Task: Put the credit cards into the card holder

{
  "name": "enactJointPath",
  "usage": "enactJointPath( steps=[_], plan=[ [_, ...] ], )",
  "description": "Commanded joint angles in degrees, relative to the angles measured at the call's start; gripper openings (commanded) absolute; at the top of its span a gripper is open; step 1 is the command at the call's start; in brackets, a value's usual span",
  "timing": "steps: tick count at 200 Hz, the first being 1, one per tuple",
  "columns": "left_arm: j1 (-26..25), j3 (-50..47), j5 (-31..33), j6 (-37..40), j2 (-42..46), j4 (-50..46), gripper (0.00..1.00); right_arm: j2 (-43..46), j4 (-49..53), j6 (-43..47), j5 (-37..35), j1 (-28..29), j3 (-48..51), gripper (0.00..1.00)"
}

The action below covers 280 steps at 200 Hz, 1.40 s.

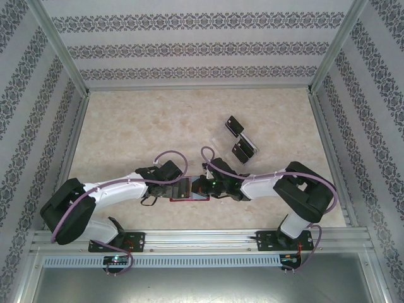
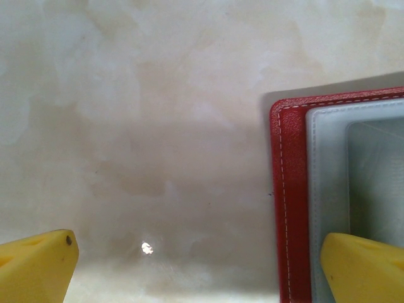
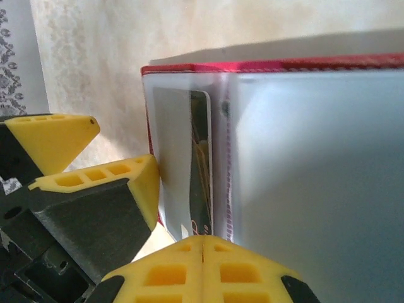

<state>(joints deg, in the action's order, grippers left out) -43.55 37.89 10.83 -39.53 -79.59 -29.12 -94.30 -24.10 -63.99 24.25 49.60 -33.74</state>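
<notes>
- Now the card holder [image 1: 189, 191] lies open on the bench [image 1: 126, 139] near the front edge, long axis left-to-right.
- At its left end, the left gripper [image 2: 199, 255] gapes wide.
- The right gripper [image 3: 202, 252] is pinched closed, perhaps touching the pocketed card [image 3: 201, 165].
- More credit cards [image 1: 243, 150] lie farther back.

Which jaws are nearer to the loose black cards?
Right. Right jaws: at the side of the red wallet facing the black cards; left jaws: at its opposite side.

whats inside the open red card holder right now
One dark credit card with light markings sits in a frosted pocket of the card holder. The pocket film clouds most of its face, and the other pockets' contents cannot be made out.
</notes>
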Motion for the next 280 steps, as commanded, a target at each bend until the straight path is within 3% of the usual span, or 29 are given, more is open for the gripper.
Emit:
enactJointPath(
  steps=[1, 280],
  plan=[
    [-0.83, -2.06, -0.07, -0.12, -0.17, -2.34, 1.0, -1.14, 1.36, 1.32, -0.76, -0.65, -1.92, 0.0],
    [-0.84, -1.14, -0.49, 0.19, 0.47, -2.05, 1.0, -6.63, 7.53, 2.96, -1.21, 0.62, -8.17, 0.0]
  ],
)
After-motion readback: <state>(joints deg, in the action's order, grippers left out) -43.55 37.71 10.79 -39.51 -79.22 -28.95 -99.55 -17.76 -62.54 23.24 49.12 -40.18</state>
